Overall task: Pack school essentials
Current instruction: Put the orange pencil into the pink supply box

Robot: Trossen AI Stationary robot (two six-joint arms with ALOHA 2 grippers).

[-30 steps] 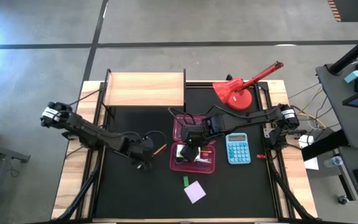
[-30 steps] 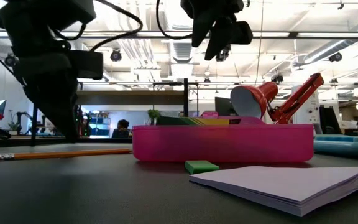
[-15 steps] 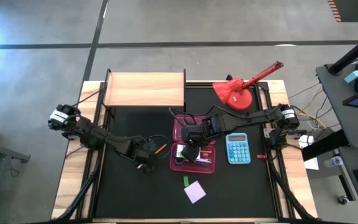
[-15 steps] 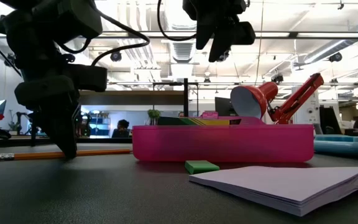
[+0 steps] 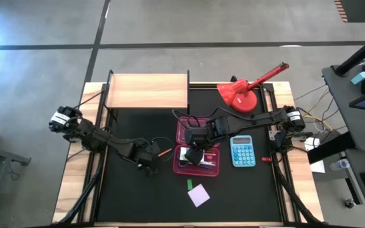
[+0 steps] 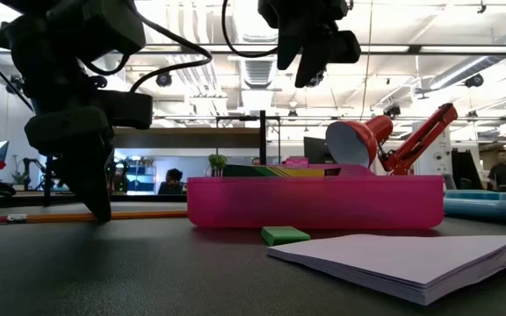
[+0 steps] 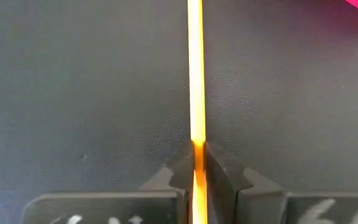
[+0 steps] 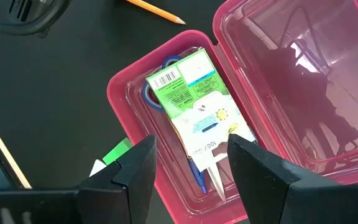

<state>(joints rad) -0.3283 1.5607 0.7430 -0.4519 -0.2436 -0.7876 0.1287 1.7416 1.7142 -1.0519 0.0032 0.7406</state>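
An orange pencil (image 5: 164,152) lies flat on the black mat, left of the open pink case (image 5: 176,162). My left gripper (image 7: 197,158) stands over it, shut on it. The case holds a green-and-white box (image 8: 194,99), blue scissor handles and pens under it. My right gripper (image 8: 194,168) hovers open above the case (image 6: 314,206), touching nothing. A small green eraser (image 5: 189,184) and a lilac sticky-note pad (image 5: 199,195) lie on the mat nearer the front edge. My left gripper pinches the pencil's shaft (image 7: 196,140) between its two fingers, about halfway along in the low view (image 6: 117,214). The fingers come from above, pointing down, one on each side of the shaft. The pencil still lies level on the mat.
A light-blue calculator (image 5: 242,151) lies right of the case. A red desk lamp (image 5: 239,94) stands at the back right and a wooden shelf (image 5: 147,90) at the back left. The case's lid (image 8: 291,74) lies open on the far side.
My left gripper has come down onto the pencil and then shut on it, taking hold. The pencil stays lying on the mat.
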